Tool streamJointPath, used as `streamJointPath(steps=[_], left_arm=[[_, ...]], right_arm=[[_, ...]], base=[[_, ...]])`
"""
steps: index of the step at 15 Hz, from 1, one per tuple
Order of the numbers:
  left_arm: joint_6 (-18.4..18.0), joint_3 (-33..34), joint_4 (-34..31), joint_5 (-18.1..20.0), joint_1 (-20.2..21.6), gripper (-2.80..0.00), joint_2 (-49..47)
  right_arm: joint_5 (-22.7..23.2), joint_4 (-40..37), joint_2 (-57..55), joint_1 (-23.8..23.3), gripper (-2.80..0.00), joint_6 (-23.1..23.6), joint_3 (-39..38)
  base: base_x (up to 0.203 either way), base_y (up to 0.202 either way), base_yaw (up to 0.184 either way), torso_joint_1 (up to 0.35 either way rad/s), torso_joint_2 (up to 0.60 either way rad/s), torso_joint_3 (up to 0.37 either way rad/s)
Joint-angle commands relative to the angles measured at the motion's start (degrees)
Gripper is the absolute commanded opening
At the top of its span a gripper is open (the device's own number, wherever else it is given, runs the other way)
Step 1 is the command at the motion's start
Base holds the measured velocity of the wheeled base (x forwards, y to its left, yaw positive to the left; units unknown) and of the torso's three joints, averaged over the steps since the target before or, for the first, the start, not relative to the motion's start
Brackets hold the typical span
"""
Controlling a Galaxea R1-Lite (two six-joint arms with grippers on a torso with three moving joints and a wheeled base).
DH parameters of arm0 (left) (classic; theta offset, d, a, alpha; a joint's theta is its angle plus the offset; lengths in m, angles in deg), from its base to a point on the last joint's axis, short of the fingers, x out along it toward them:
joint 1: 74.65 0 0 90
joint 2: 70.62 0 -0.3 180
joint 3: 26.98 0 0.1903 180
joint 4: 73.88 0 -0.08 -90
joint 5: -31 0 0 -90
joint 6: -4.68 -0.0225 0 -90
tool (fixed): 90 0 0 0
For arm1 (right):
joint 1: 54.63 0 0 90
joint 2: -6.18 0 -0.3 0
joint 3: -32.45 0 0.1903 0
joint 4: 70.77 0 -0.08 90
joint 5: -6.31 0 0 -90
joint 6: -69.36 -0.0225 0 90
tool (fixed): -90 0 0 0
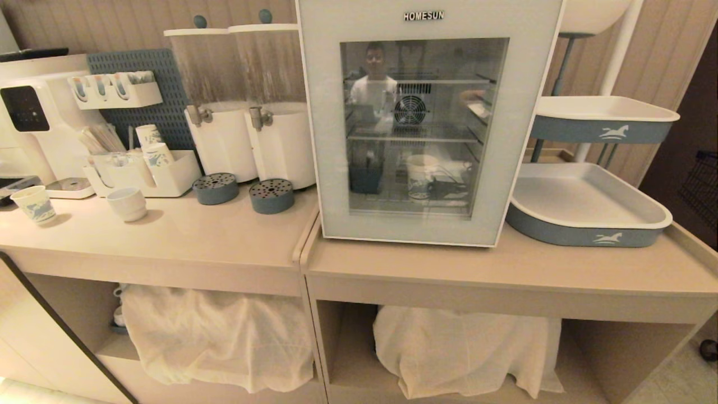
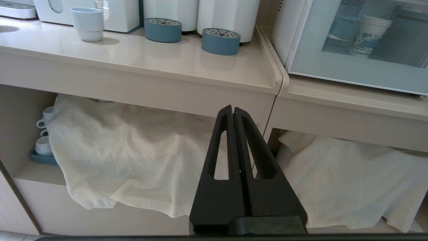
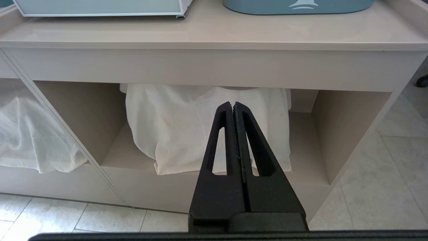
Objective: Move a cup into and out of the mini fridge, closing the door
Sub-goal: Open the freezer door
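The white mini fridge (image 1: 426, 15) stands on the right counter, and its glass door (image 1: 328, 129) is closed. Behind the glass, the tall cup (image 1: 419, 175) with blue print stands upright on the bottom wire shelf; the left wrist view also shows this cup (image 2: 367, 35) through the door (image 2: 311, 67). Both arms hang low in front of the cabinet, outside the head view. My left gripper (image 2: 233, 108) is shut and empty below the seam between the two counters. My right gripper (image 3: 232, 104) is shut and empty before the lower shelf under the fridge.
On the left counter are a short blue-print paper cup (image 1: 35, 203), a plain white cup (image 1: 127, 203), two blue drip trays (image 1: 271, 196) and two dispensers (image 1: 247, 101). Stacked blue-white trays (image 1: 589, 235) sit right of the fridge. White cloths (image 1: 213, 331) cover the lower shelves.
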Motion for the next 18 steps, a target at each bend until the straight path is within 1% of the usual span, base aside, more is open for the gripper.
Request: streamJointPath(steps=[1,18], left_arm=[[0.24,2.29,0.06,0.02,-0.01,-2.8,0.19],[0.33,2.29,0.06,0.02,-0.01,-2.8,0.19]], right_arm=[[0.02,-0.05,-0.08,-0.01,-2.8,-0.03,0.01],[0.1,0.22,-0.08,-0.01,-2.8,-0.39,-0.17]], base=[[0.0,0.0,0.0,0.0,0.0,0.0],[0.0,0.0,0.0,0.0,0.0,0.0]])
